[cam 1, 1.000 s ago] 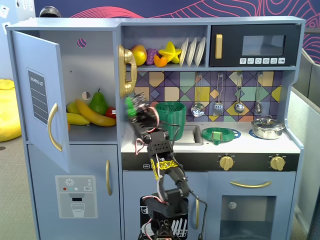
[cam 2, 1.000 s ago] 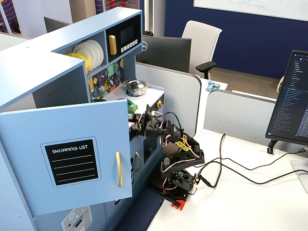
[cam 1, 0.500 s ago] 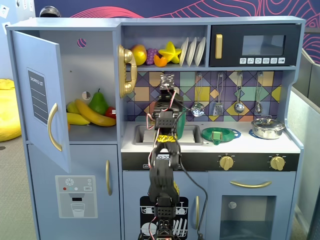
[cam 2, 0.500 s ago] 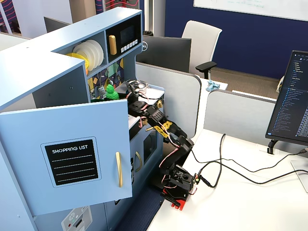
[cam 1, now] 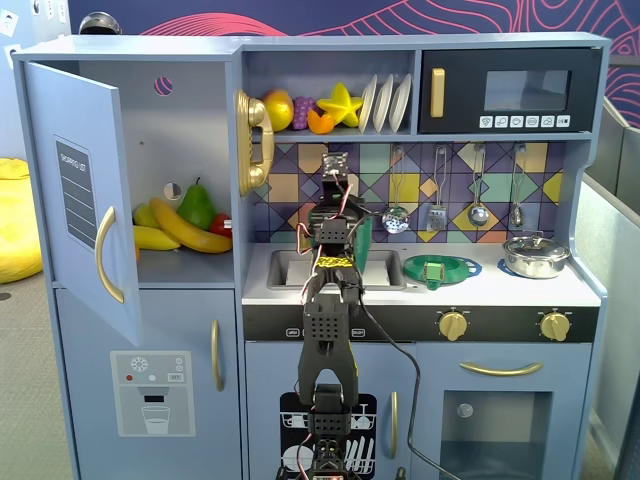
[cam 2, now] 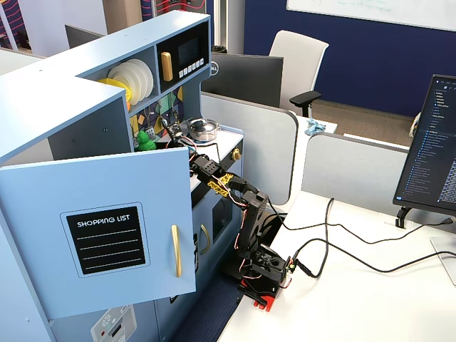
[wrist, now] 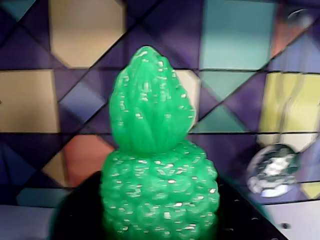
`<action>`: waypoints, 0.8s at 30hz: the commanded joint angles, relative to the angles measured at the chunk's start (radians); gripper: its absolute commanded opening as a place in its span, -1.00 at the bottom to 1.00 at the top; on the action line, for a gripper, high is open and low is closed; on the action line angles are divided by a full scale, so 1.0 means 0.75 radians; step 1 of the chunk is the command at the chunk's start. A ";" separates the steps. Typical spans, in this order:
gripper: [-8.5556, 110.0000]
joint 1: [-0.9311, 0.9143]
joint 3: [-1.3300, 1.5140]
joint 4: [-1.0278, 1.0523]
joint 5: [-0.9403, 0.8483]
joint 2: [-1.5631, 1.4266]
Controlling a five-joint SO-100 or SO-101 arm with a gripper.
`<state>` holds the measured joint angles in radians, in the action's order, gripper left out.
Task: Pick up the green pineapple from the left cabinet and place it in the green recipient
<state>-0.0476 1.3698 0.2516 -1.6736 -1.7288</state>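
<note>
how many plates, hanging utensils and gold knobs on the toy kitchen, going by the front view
plates: 3
hanging utensils: 4
gold knobs: 2
total: 9

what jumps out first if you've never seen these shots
The green pineapple fills the wrist view, upright against the colourful tile backsplash. In a fixed view the black arm reaches up over the sink, and the left cabinet door stands open on a banana and green pear.
</note>
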 commanded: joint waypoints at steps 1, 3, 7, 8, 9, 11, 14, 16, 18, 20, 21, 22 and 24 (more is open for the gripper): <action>-0.51 0.022 -0.119 -0.037 0.022 0.016; -0.48 0.022 -0.112 -0.037 0.018 0.027; -0.46 0.029 -0.106 -0.033 0.018 0.027; -0.46 0.031 -0.108 -0.033 0.018 0.022; -0.45 0.033 -0.108 -0.033 0.014 0.020; -0.44 0.035 -0.106 -0.029 0.004 0.012; -0.47 0.041 -0.088 -0.006 0.002 -0.045; -0.47 0.049 -0.006 -0.002 -0.004 -0.153; -0.48 0.065 0.162 0.012 -0.025 -0.342; -0.49 0.086 0.354 0.057 -0.025 -0.556; -0.49 0.094 0.454 0.080 -0.035 -0.665; -0.49 0.098 0.546 0.112 -0.043 -0.767; -0.50 0.100 0.718 0.192 -0.041 -0.963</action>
<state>0.0169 1.7242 0.3313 -1.6904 -2.1537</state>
